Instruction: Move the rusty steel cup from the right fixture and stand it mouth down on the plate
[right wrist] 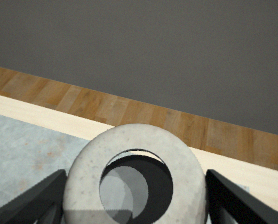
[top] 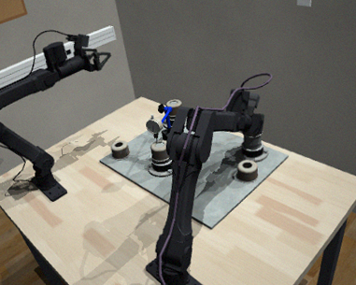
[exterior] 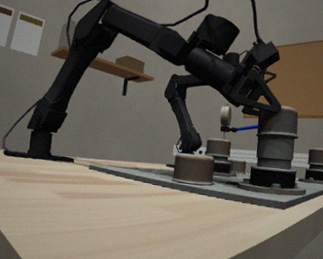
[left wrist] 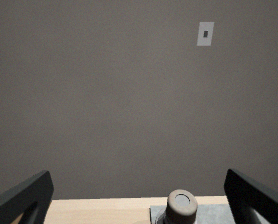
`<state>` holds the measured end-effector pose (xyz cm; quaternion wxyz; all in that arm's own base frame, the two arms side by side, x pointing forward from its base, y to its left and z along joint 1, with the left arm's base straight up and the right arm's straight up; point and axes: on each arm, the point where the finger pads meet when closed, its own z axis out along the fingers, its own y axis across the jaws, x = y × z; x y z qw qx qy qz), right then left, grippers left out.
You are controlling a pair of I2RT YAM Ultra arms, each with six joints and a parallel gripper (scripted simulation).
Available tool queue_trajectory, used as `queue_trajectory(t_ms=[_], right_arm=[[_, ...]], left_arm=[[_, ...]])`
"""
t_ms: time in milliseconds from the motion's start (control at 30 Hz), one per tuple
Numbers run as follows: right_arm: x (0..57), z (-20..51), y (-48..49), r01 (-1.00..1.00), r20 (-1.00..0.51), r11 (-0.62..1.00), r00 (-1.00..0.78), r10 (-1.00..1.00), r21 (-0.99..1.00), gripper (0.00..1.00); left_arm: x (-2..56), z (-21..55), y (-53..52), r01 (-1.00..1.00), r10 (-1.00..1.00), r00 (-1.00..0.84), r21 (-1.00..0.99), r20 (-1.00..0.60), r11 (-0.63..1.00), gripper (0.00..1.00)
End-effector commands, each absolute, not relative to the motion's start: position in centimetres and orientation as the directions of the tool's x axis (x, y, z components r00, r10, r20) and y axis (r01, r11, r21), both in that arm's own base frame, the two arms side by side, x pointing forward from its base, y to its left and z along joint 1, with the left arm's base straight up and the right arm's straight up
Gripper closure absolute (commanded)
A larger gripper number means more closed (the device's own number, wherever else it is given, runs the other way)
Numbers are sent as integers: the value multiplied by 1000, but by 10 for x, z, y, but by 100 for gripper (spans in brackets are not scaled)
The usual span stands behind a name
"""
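Observation:
My right gripper [exterior: 279,112] [right wrist: 136,178] is shut on the rusty steel cup [exterior: 279,124] [right wrist: 82,187], which is upright, with its holed end up. The cup is raised on the right fixture [exterior: 272,178] [top: 264,156], whose grey post shows below the rim; whether the post's top is still inside the cup I cannot tell. Through the hole the post's top shows off-centre in the right wrist view. My left gripper [top: 105,60] [left wrist: 138,178] is open and empty, high above the table. The grey plate [top: 213,215] [exterior: 148,179] [right wrist: 32,150] bears the fixtures.
A loose cup [top: 248,172] [exterior: 193,169] stands on the plate near the right fixture; another loose cup [top: 120,150] stands at the plate's left corner. Two more fixtures carry cups [top: 160,151] [top: 174,107]. A dial gauge [top: 153,125] [exterior: 226,115] on a blue arm [top: 167,114] stands between them.

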<state>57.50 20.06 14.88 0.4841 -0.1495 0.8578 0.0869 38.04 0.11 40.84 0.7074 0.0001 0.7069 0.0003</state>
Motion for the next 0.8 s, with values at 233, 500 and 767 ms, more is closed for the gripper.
queue_trajectory(t_ms=[233,500,767], right_arm=[[588,228,207,-354,-927,935,-350,-133,0,25],[586,228,206,-352,-923,936,-360,-135,1,25],[587,233,204,-350,-925,937,-357,-133,0,25]], left_arm=[[375,431,-2,15,0,42,0,-999,1000,0],[375,431,-2,15,0,42,0,-999,1000,0],[375,431,-2,15,0,42,0,-999,1000,0]])
